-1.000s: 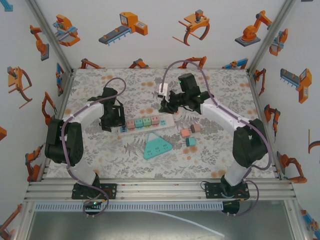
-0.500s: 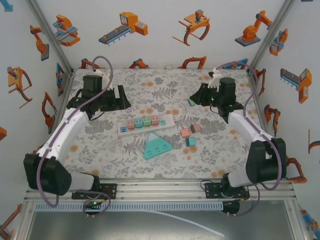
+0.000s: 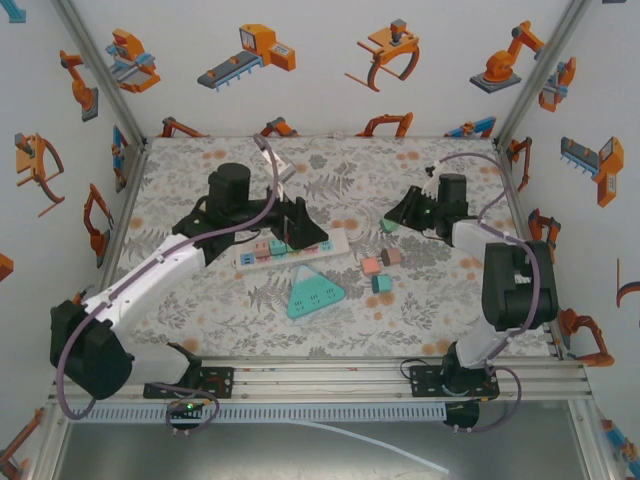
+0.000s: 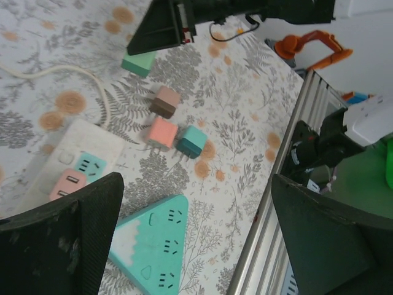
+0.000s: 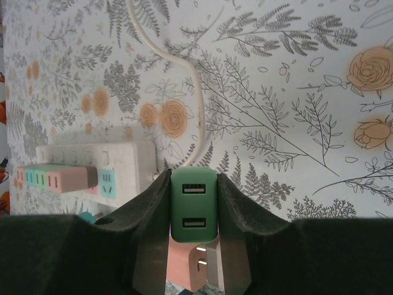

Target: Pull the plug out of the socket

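Right jaws clamped on green plug (image 5: 194,206), now clear of power strip (image 3: 335,240): pull done; left jaws apart, back over strip.

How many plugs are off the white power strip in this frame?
4: the pink plug, brown plug and teal plug lie clustered near the white power strip; the green plug is held in the right pincer. Others may hide beneath the left arm.

Bright, even light, faint soft shadows; wrist views (both) blur toward their bottom edges.
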Tool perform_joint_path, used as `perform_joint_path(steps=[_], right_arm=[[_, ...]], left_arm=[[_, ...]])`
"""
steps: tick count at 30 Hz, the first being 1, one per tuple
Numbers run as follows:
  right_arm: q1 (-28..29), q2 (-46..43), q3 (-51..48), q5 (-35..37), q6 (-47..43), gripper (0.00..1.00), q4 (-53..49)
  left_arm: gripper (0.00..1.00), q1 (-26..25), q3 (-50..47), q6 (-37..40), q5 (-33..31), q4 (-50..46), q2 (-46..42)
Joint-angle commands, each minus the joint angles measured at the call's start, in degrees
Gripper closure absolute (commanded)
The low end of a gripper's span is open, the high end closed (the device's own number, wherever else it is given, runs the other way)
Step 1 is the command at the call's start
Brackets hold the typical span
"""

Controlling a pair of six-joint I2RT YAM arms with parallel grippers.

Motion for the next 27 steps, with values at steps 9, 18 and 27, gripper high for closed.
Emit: perform_joint_path(steps=[9, 18, 27], right_arm=[[-0.2, 5.4, -1.2, -0.7, 0.6, 0.83, 4.1], [-0.2, 3.7, -2.0, 3.9, -4.3, 0.62, -3.0], [-0.2, -1.9, -0.4, 7.8, -10.8, 0.54, -8.1]], left_arm=[[0.03, -4.6, 1.0, 1.3, -3.3, 4.7, 5.1], [0.03, -4.6, 0.9, 2.1, -6.5, 4.9, 5.1], [0.03, -4.5, 0.3, 2.3, -10.2, 5.3, 4.4]])
